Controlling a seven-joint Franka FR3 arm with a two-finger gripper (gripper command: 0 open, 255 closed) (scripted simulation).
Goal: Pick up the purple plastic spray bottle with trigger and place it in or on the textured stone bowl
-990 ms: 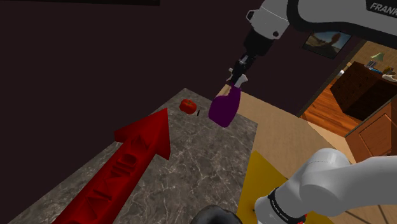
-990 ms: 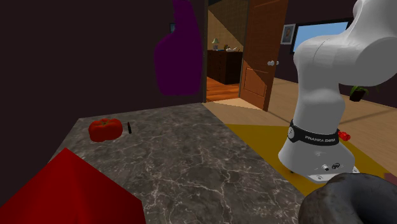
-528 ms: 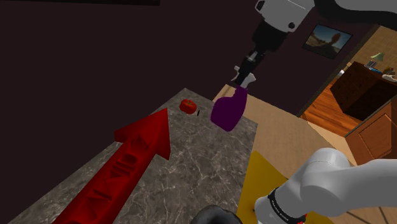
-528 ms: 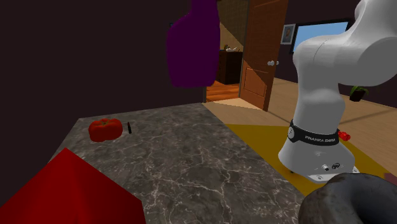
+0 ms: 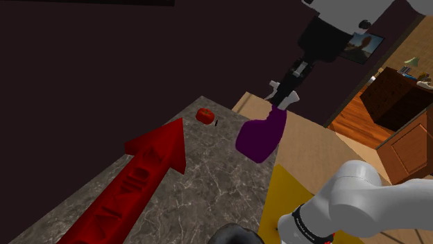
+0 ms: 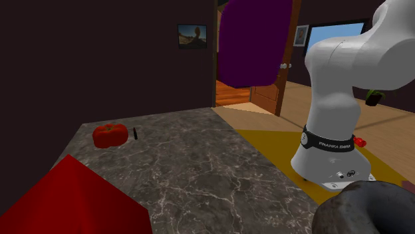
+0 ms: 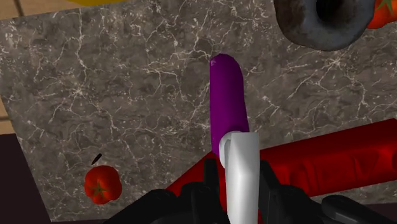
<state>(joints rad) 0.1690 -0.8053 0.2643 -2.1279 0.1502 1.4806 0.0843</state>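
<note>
The purple spray bottle [image 5: 262,135] with its white trigger head [image 5: 283,97] hangs tilted in the air above the marble counter's far edge. My gripper [image 5: 291,84] is shut on the bottle's head from above. In the second exterior view the purple bottle [image 6: 253,43] hangs high in front of the doorway. In the wrist view my gripper [image 7: 238,184] clasps the white head, and the purple body [image 7: 228,98] points away from it. The dark, rough stone bowl [image 7: 324,22] stands beyond the bottle's far end; the bowl [image 5: 236,236] sits at the counter's near end, close to the stand [image 6: 369,207].
A large red arrow-shaped object [image 5: 139,180] lies along the marble counter [image 5: 208,180]. A small red tomato [image 5: 204,115] sits near the far corner [image 6: 110,135]. A yellow mat [image 5: 281,197] lies under the arm's base [image 6: 332,146]. Another red thing [image 7: 382,13] lies beside the bowl.
The gripper has carried the bottle up and toward the shoulder view's right, away from the tomato. In the second exterior view the bottle has shifted right and looms larger.
</note>
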